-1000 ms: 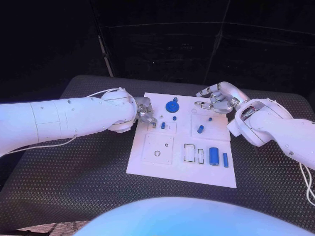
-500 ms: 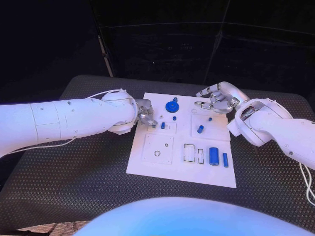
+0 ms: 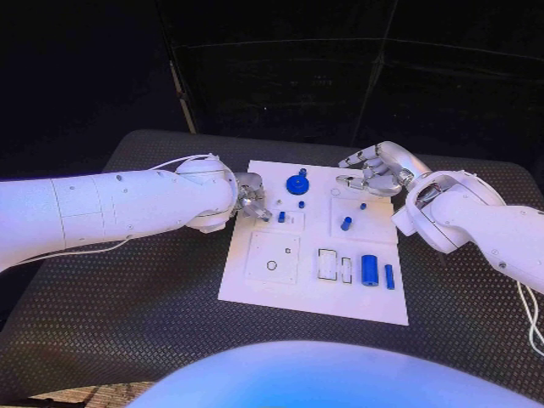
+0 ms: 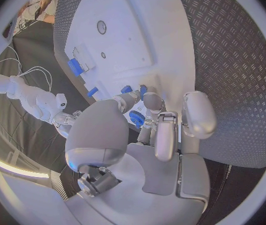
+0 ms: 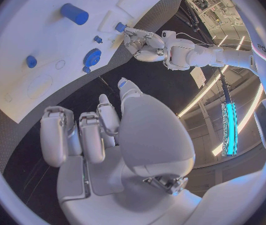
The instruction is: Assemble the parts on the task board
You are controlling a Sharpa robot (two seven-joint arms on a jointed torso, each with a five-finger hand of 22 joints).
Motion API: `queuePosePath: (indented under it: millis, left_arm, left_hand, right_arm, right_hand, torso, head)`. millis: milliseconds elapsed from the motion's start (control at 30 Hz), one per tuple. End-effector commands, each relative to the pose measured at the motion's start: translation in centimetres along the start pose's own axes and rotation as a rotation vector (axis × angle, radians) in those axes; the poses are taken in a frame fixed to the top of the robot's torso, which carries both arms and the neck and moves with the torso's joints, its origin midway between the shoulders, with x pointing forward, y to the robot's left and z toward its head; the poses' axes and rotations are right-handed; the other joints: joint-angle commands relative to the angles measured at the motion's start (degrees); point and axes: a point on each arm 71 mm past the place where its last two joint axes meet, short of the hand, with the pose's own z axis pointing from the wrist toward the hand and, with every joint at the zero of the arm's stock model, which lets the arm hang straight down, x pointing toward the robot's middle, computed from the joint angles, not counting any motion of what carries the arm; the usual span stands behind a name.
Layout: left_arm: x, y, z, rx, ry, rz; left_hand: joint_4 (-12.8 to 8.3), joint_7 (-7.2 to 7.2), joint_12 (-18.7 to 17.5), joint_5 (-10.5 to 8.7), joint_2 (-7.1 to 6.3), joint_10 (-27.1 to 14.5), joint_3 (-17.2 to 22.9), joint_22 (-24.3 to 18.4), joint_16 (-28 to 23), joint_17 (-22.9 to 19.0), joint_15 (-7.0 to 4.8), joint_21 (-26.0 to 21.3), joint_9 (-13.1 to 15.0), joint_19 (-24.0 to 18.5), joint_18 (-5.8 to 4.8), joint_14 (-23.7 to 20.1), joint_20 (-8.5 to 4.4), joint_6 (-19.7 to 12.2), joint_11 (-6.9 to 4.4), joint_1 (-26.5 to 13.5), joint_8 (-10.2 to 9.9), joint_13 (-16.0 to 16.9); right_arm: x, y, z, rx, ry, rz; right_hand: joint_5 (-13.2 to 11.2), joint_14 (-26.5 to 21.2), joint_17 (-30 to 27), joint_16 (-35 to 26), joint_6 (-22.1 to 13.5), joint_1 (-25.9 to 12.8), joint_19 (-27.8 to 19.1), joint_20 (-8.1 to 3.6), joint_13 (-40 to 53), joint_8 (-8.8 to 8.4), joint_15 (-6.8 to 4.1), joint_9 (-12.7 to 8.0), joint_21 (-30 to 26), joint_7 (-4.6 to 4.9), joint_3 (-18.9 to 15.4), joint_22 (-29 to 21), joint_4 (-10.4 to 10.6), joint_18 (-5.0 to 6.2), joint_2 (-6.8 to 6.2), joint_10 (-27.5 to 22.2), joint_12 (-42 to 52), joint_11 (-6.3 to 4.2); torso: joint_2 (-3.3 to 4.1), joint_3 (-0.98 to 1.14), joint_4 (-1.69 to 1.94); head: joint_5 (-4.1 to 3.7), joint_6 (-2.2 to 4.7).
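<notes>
white task board (image 3: 263,280), no legible writing

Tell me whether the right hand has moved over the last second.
No. In the head view the right hand sits at the same spot by the far right corner of the board, with its fingers curled alike.
</notes>
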Motion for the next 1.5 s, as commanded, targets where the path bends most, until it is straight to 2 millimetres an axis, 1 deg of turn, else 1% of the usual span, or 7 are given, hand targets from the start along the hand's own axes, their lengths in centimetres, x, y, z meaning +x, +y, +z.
queuePosePath:
  millis: [33,500,667,867,1133,1367,1500]
  left_arm:
    - [0.6,0.2,0.0,-0.015,0.042,0.025]
    - [0.7,0.2,0.1,-0.019,0.063,0.037]
    - [0.7,0.2,0.2,-0.023,0.076,0.045]
    - [0.8,0.1,0.4,-0.027,0.093,0.057]
    - [0.7,-0.3,0.8,-0.028,0.1,0.064]
    - [0.7,-0.5,1.0,-0.028,0.107,0.064]
    - [0.7,-0.5,1.1,-0.029,0.107,0.064]
  left_hand:
    - [-7.5,-0.29,0.3,0.16,0.37,0.2,7.8,3.2,0.3,10.0,-0.26,0.2,0.0,0.4,-1.08,4.9,-0.04,0.0,-0.05,-0.1,0.4,0.2]
    - [-7.6,-0.31,0.4,0.17,0.31,0.3,7.9,3.2,0.3,10.0,-0.28,0.2,0.0,0.4,-1.08,4.9,-0.04,0.0,-0.06,-0.1,0.4,0.3]
    - [-7.4,-0.33,0.7,0.08,0.33,0.6,7.9,3.2,0.3,10.0,-0.28,0.2,0.2,0.4,-1.07,4.9,-0.06,0.1,-0.06,-0.8,0.6,1.0]
    - [-6.7,-0.5,1.2,-0.06,0.4,1.0,7.4,3.3,0.4,10.1,-0.32,0.1,0.3,0.4,-1.08,4.9,-0.09,0.4,-0.14,-2.3,0.8,1.8]
    - [-4.9,-0.95,2.4,-0.17,0.22,1.9,5.2,3.6,0.6,10.7,-0.55,0.5,0.3,0.6,-1.16,5.0,-0.26,1.2,-0.47,-5.3,0.8,3.9]
    - [-4.7,-1.06,2.7,-0.2,-0.07,2.0,4.4,3.7,0.7,10.8,-0.63,0.6,0.2,0.6,-1.18,5.1,-0.33,1.4,-0.56,-5.9,0.7,4.3]
    - [-3.8,-1.13,2.7,-0.18,0.06,2.0,3.5,3.8,0.7,10.8,-0.71,0.6,0.1,0.6,-1.19,5.1,-0.4,1.8,-0.62,-7.2,0.5,4.5]
  right_arm:
    - [0.0,0.2,0.0,-0.009,0.004,0.001]
    - [0.0,0.2,0.0,-0.009,0.004,0.002]
    - [0.0,0.2,0.0,-0.01,0.004,0.002]
    - [0.0,0.2,0.0,-0.01,0.004,0.002]
    - [0.0,0.2,0.0,-0.01,0.004,0.002]
    - [0.0,0.2,0.1,-0.01,0.005,0.002]
    - [0.0,0.2,0.1,-0.01,0.005,0.002]
  right_hand:
    - [0.1,5.4,13.4,-0.2,-0.4,-0.3,-0.2,-0.19,-0.1,0.37,-0.01,0.0,-0.3,0.0,-0.3,1.2,0.0,0.64,-0.1,-0.3,0.3,0.01]
    - [0.1,5.4,13.4,-0.2,-0.4,-0.3,-0.2,-0.19,-0.1,0.37,-0.01,0.0,-0.3,0.0,-0.3,1.2,0.0,0.64,-0.1,-0.3,0.3,0.01]
    - [0.1,5.4,13.4,-0.2,-0.4,-0.3,-0.2,-0.19,-0.1,0.37,-0.01,0.0,-0.3,0.0,-0.3,1.2,0.0,0.64,-0.1,-0.3,0.3,0.01]
    - [0.1,5.4,13.4,-0.2,-0.4,-0.3,-0.2,-0.19,-0.1,0.37,-0.01,0.0,-0.3,0.0,-0.3,1.2,0.0,0.64,-0.1,-0.3,0.3,0.01]
    - [0.1,5.4,13.4,-0.2,-0.4,-0.3,-0.2,-0.19,-0.1,0.37,-0.01,0.0,-0.3,0.0,-0.3,1.2,0.0,0.64,-0.1,-0.3,0.3,0.01]
    - [0.3,5.4,13.4,-0.2,-0.4,-0.4,-0.3,-0.19,-0.1,0.4,-0.01,0.0,-0.3,0.0,-0.3,1.2,0.0,0.64,-0.06,-0.3,0.4,0.01]
    - [0.3,5.4,13.4,-0.2,-0.4,-0.4,-0.3,-0.19,-0.1,0.41,-0.01,0.0,-0.3,0.0,-0.3,1.2,0.0,0.65,-0.04,-0.3,0.4,0.01]
  torso:
    - [0.0,0.01,-0.04]
    - [-0.01,0.03,0.02]
    - [0.02,0.03,-0.07]
    - [-0.02,0.03,-0.04]
    - [-0.03,0.03,-0.03]
    - [0.0,0.04,-0.03]
    - [-0.01,0.02,0.0]
  head:
    - [-0.03,0.0]
    - [-0.11,0.0]
    - [-0.07,0.0]
    - [-0.14,0.0]
    - [-0.15,0.0]
    - [-0.17,0.0]
    - [-0.18,0.0]
